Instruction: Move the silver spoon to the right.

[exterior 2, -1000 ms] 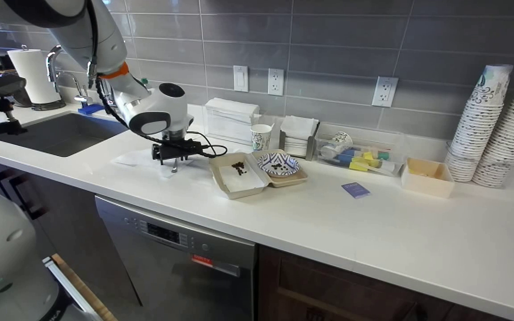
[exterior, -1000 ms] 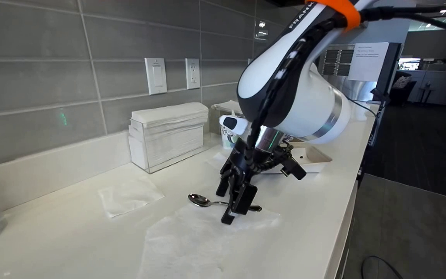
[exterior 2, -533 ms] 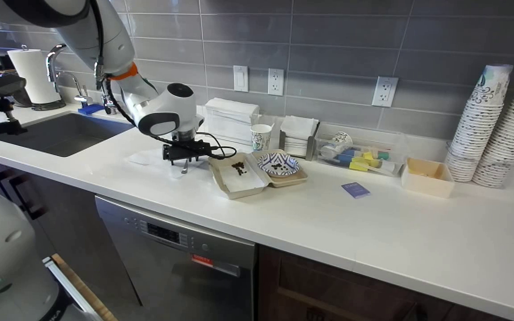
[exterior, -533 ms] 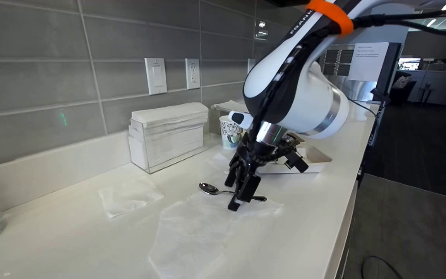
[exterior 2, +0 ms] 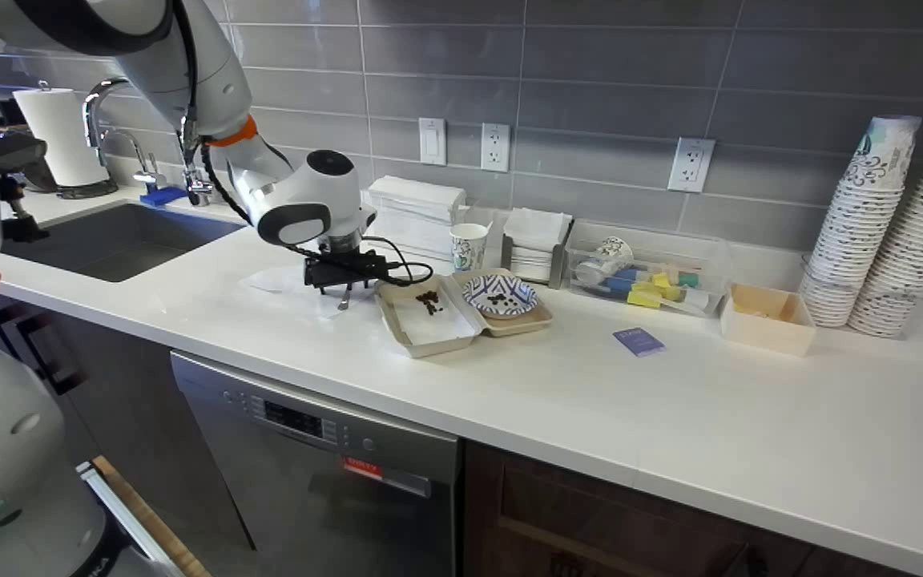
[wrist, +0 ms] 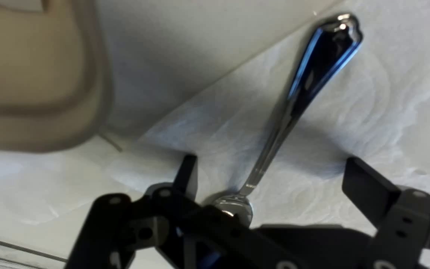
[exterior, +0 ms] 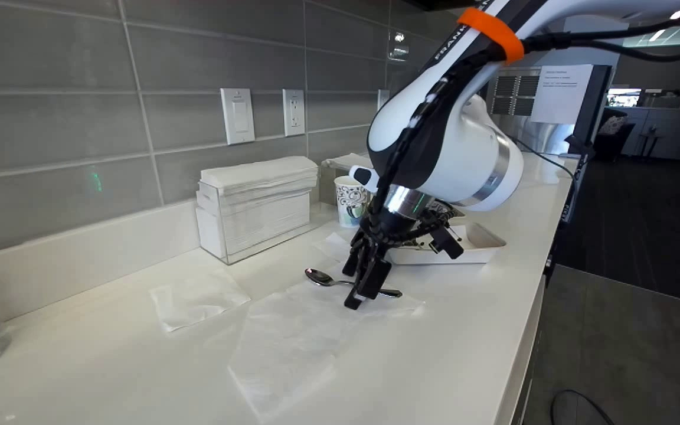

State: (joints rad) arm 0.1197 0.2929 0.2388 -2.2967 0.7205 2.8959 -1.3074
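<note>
Silver spoon [wrist: 287, 116]: although it lies near the takeout box [wrist: 28, 74], it does not touch it; it rests on the paper sheet [wrist: 379, 93], its bowl end partly hidden behind me in the wrist view.
Fingers [wrist: 186, 175]: wide apart on my gripper [wrist: 271, 158], clamped on nothing, one on the takeout box's side of the handle [wrist: 306, 86], the other on the side away from it; closing in looks to me like the next step.
Handle: it runs slantwise between my fingers, so a squeeze may swivel it; slick, narrow metal caught near the neck may also slip or pivot once lifted.
Paper sheet: if I pinch too low, I may take a fold of it along with the metal and drag both.
Takeout box: if "right" means its direction, as I read an exterior view, it stands in my way; carrying too low may knock its rim and jostle the dark bits [exterior 2: 429, 302] inside.
Patterned bowl [exterior 2: 500, 295]: sits in the takeout box's farther half, one more thing to clear.
Paper cup [exterior 2: 469, 247]: just behind the takeout box; a path swung that way may topple it.
Purple card [exterior 2: 638, 341]: flat, beyond the takeout box and well apart, no hindrance.
</note>
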